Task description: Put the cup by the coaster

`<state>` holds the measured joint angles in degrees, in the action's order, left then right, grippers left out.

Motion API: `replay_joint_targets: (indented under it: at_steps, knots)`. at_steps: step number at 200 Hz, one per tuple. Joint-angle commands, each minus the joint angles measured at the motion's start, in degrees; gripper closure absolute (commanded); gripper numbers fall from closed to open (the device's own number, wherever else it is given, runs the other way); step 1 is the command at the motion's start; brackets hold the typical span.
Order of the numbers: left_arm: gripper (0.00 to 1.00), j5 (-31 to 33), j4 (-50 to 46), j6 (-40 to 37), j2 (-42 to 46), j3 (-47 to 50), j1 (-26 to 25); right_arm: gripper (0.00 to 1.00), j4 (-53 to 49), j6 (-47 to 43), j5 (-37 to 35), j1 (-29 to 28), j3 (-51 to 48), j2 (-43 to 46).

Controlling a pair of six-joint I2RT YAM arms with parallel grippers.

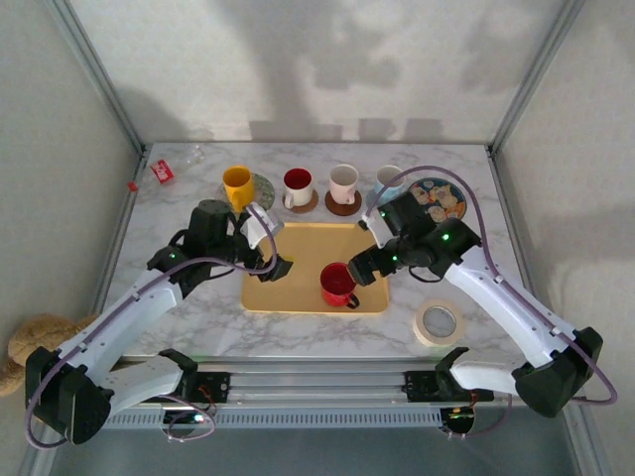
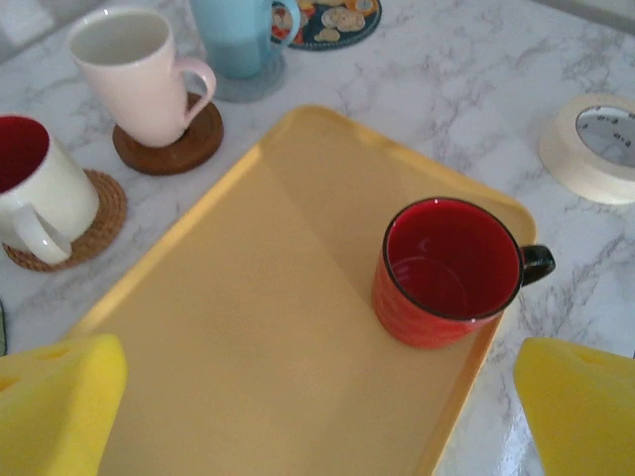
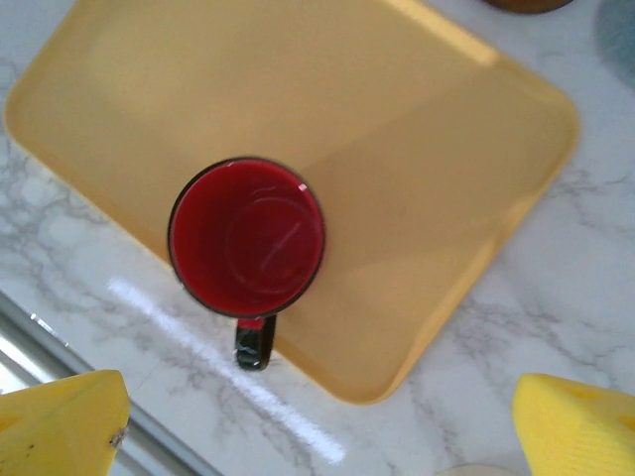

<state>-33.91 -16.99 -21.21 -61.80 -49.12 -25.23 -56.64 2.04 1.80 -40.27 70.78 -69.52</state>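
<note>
Marbled white tabletop (image 1: 298,332) lies under both arms. Left gripper (image 2: 317,416) hangs over the tray's left end, yellow pads spread wide, holding nothing. Right gripper (image 3: 317,426) is likewise wide apart and empty, above the tray's right edge, close to the cup (image 3: 246,238). That cup is glossy red and round with a dark rim and black handle. It stands upright and empty in the near right corner of the tray (image 1: 313,248), a flat yellow rectangle with rounded corners. Behind the tray four mugs (image 1: 343,183) stand in a row. Right of them lies a bare round coaster (image 1: 438,198), printed with what may be biscuits. A tape roll (image 1: 438,322) lies right of the tray.
</note>
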Motion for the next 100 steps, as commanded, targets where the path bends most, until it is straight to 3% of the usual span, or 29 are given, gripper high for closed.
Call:
replay_joint_targets:
  at_steps: [1,45,100]
  knots:
    - [0.0,-0.62,-0.67,0.58,2.72,2.46,0.62,0.01,-2.32,3.49,0.4,-2.22,-2.12,0.87]
    - [0.0,2.9,3.22,3.69,6.56,7.19,0.76,0.01,-2.77,7.78,1.28,-7.63,-5.83,0.22]
    - [0.0,2.72,4.08,4.08,6.96,8.67,1.11,0.01,2.2,12.16,2.39,-12.0,-10.49,-4.23]
